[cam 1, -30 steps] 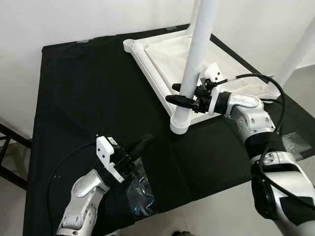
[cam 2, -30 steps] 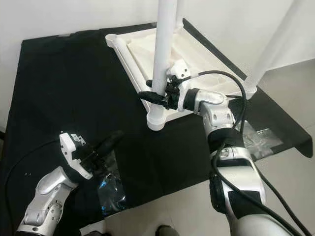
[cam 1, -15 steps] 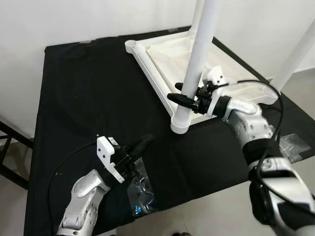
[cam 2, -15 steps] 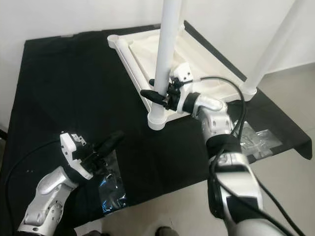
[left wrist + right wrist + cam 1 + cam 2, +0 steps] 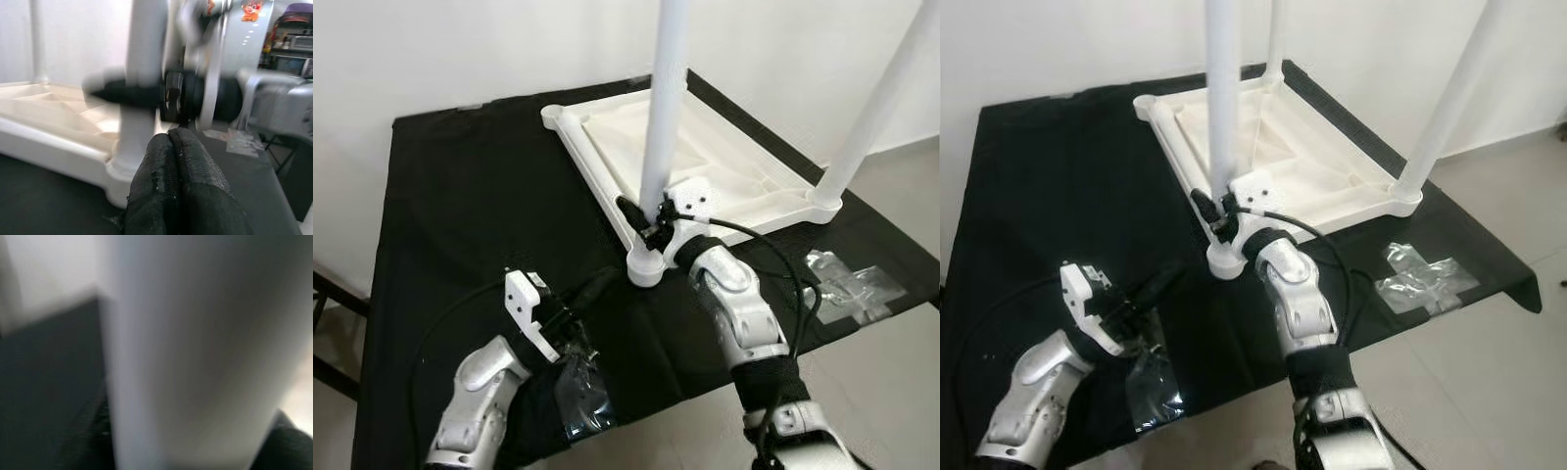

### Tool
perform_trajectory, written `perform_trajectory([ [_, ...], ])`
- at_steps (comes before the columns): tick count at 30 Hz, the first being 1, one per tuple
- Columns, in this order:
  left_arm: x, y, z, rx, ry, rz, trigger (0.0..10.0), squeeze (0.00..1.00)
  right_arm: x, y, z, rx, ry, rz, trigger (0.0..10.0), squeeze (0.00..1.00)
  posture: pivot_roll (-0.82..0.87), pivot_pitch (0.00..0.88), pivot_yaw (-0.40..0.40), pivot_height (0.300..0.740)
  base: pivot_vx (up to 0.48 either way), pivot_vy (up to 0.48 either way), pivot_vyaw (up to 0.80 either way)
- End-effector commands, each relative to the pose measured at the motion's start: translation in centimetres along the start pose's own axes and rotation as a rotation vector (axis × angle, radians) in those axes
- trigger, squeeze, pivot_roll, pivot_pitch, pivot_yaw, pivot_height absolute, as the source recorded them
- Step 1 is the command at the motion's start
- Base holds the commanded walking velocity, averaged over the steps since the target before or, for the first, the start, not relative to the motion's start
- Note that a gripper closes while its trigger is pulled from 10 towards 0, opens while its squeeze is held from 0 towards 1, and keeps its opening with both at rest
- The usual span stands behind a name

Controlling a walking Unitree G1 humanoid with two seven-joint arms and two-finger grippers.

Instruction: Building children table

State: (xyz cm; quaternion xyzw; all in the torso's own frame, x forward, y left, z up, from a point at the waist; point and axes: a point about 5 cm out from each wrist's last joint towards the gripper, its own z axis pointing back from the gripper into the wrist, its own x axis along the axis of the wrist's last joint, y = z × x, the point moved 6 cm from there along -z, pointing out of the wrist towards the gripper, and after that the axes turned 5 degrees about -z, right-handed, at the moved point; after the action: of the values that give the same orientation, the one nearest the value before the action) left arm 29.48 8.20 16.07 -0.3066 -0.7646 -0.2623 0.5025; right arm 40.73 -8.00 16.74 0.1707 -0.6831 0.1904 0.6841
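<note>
left gripper (image 5: 171, 147) fingers pressed together | white leg (image 5: 142, 73) ahead, right gripper (image 5: 132, 93) clamped on it (blurred)

Cloth (image 5: 470, 186): plain black, centre of frame. Tabletop (image 5: 744, 176), upper centre: white, inner panel slightly cream. Legs (image 5: 664, 108): plain white. Arms (image 5: 475, 392): silver with black joints; wrist mounts white. Left gripper (image 5: 597, 284) and right gripper (image 5: 636, 217): black. Bags (image 5: 847, 284), right, and one at lower left: clear, glinting. Wall: white. Floor: pale beige.
</note>
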Motion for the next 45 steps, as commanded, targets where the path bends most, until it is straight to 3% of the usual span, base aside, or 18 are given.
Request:
perform_trajectory([
  [1,-0.4,0.0,0.3,-0.008,0.021,-0.002,10.0,0.00,-1.3,-0.8,0.3,-0.009,0.056,-0.020,10.0,1.00,0.02,0.124,-0.007,0.740,0.000,0.000,0.00],
  [4,-0.4,-0.1,0.3,-0.010,0.020,0.002,10.0,0.00,-0.4,-0.6,0.7,0.054,0.077,0.013,10.0,1.00,0.02,0.126,-0.009,0.740,0.000,0.000,0.00],
  [5,-0.4,-0.1,0.3,-0.010,0.019,0.003,10.0,0.00,0.1,0.0,1.0,0.136,0.071,0.050,10.0,0.60,0.02,0.128,-0.012,0.740,0.000,0.000,0.00],
  [7,-0.4,-0.1,0.3,-0.010,0.018,0.003,10.0,0.00,0.3,0.4,1.2,0.195,0.067,0.077,10.0,0.60,0.02,0.128,-0.012,0.740,0.000,0.000,0.00],
  [8,-0.4,-0.2,0.2,-0.010,0.016,0.004,10.0,0.00,0.8,0.6,1.6,0.280,0.056,0.102,10.0,0.00,0.02,0.129,-0.014,0.740,0.000,0.000,0.00],
  [9,-0.4,-0.2,0.2,-0.010,0.016,0.004,10.0,0.00,0.8,0.6,1.6,0.280,0.056,0.102,10.0,0.00,0.02,0.129,-0.014,0.740,0.000,0.000,0.00],
  [11,-0.4,-0.3,0.1,-0.009,0.012,0.007,10.0,0.00,2.5,0.7,2.3,0.503,0.045,0.138,10.0,0.00,0.03,0.131,-0.016,0.740,0.000,0.000,0.00],
  [14,-0.3,-0.3,0.1,-0.009,0.011,0.007,10.0,0.00,3.3,0.9,2.6,0.589,0.045,0.163,10.0,0.00,0.03,0.131,-0.017,0.740,0.000,0.000,0.00],
  [21,-0.3,-0.5,0.1,-0.009,0.009,0.008,10.0,0.00,4.7,0.1,1.9,0.623,0.050,0.177,10.0,0.00,0.03,0.136,-0.021,0.740,0.000,0.000,0.00],
  [22,-0.3,-0.6,0.1,-0.010,0.008,0.009,10.0,0.00,5.1,-0.4,1.5,0.607,0.061,0.185,9.4,0.00,0.03,0.139,-0.027,0.740,0.000,0.000,0.00],
  [23,-0.3,-0.6,0.0,-0.009,0.007,0.009,10.0,0.00,5.2,-0.7,1.4,0.604,0.070,0.193,0.0,0.00,0.04,0.141,-0.028,0.740,0.000,0.000,0.00],
  [34,-0.2,-0.7,0.1,-0.007,0.003,0.010,10.0,0.00,4.3,-0.8,2.1,0.695,0.111,0.161,0.0,0.00,0.03,0.149,-0.033,0.740,0.000,0.000,0.00],
  [40,-0.1,-0.8,0.1,-0.006,0.002,0.012,10.0,0.00,2.3,-0.9,3.1,0.684,0.130,0.137,0.0,0.00,0.02,0.150,-0.029,0.740,0.000,0.000,0.00],
  [41,-0.1,-0.8,0.2,-0.006,0.003,0.012,10.0,0.00,0.7,-0.7,3.2,0.619,0.156,0.142,0.0,0.00,0.02,0.149,-0.041,0.740,0.000,0.000,0.00],
  [42,-0.1,-0.8,0.2,-0.006,0.003,0.012,10.0,0.00,0.7,-0.7,3.2,0.619,0.156,0.142,0.0,0.00,0.02,0.149,-0.041,0.740,0.000,0.000,0.00],
  [43,-0.1,-0.8,0.3,-0.007,0.003,0.013,10.0,0.00,-0.8,-0.5,2.6,0.505,0.175,0.160,0.0,0.00,0.02,0.151,-0.045,0.740,0.000,0.000,0.00],
  [44,-0.1,-0.8,0.3,-0.007,0.003,0.013,10.0,0.00,-0.8,-0.5,2.6,0.505,0.175,0.160,0.0,0.00,0.02,0.151,-0.045,0.740,0.000,0.000,0.00],
  [45,-0.2,-0.8,0.4,-0.006,0.004,0.013,10.0,0.00,-2.4,-0.1,1.2,0.216,0.161,0.082,0.0,0.00,0.02,0.154,-0.047,0.740,0.000,0.000,0.00],
])
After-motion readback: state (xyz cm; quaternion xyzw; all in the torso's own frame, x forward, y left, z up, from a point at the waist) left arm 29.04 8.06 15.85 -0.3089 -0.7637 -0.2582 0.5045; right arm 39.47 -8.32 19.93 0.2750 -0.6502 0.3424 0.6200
